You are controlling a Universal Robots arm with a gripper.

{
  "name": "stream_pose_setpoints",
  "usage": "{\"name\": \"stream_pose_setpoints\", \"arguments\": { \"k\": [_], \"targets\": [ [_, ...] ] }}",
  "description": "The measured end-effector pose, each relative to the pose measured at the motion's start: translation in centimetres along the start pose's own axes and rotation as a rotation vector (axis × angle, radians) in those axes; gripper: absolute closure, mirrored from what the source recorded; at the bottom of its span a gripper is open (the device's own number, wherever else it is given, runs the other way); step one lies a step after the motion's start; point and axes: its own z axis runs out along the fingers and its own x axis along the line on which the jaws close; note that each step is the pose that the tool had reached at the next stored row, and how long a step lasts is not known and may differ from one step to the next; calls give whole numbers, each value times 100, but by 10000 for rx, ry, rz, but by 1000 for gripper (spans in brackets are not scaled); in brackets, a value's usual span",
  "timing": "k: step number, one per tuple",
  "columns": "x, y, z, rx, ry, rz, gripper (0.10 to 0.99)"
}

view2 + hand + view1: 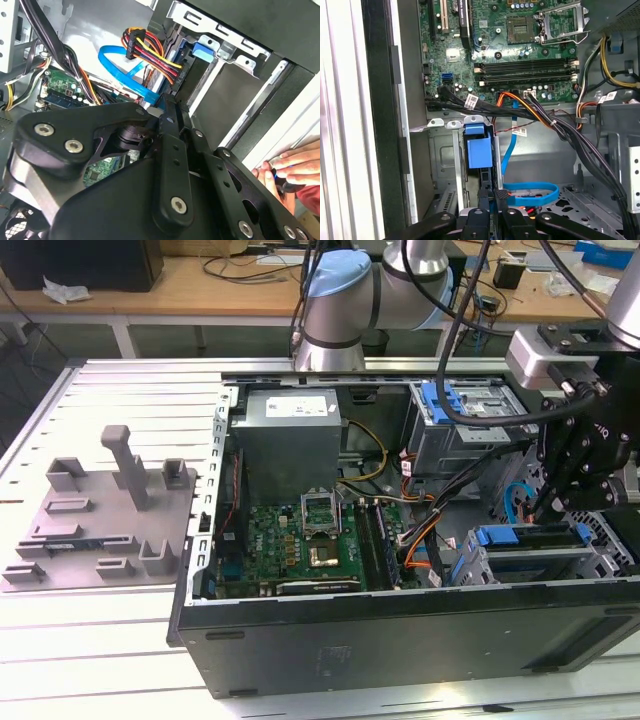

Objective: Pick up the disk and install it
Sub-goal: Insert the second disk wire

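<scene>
Slatted aluminium table (100, 640) carries an open computer case (400, 640), dark painted sheet steel, with a cluttered workbench behind. At the lower right of the exterior view the black gripper (560, 495) reaches into the case. In the first wrist view its jaws stand narrow, drawn together on the thin upper edge of the disk (480, 155), which sits on edge in the drive cage (445, 150), its blue plastic carrier glossy against the cage's dull stamped metal.

Judging from this, the slot is tight and a slight tilt could jam the carrier against the cage rails. A limp blue ribbon cable (530, 192) loops just beside the gripper, and a stiff black cable bundle (555, 125) crosses near it; either could snag or get pinched. A person's hands are away from the case, holding a small object. Beyond lies the green motherboard (520, 55), studded with sockets
</scene>
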Motion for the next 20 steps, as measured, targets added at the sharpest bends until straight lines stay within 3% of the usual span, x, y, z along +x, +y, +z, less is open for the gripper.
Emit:
{"name": "stream_pose_setpoints", "arguments": {
  "k": [8, 20],
  "targets": [
    [-4, 1, 13, 7, -11, -456, 925],
    [-5, -9, 17, 7, -12, -477, 925]
  ]
}}
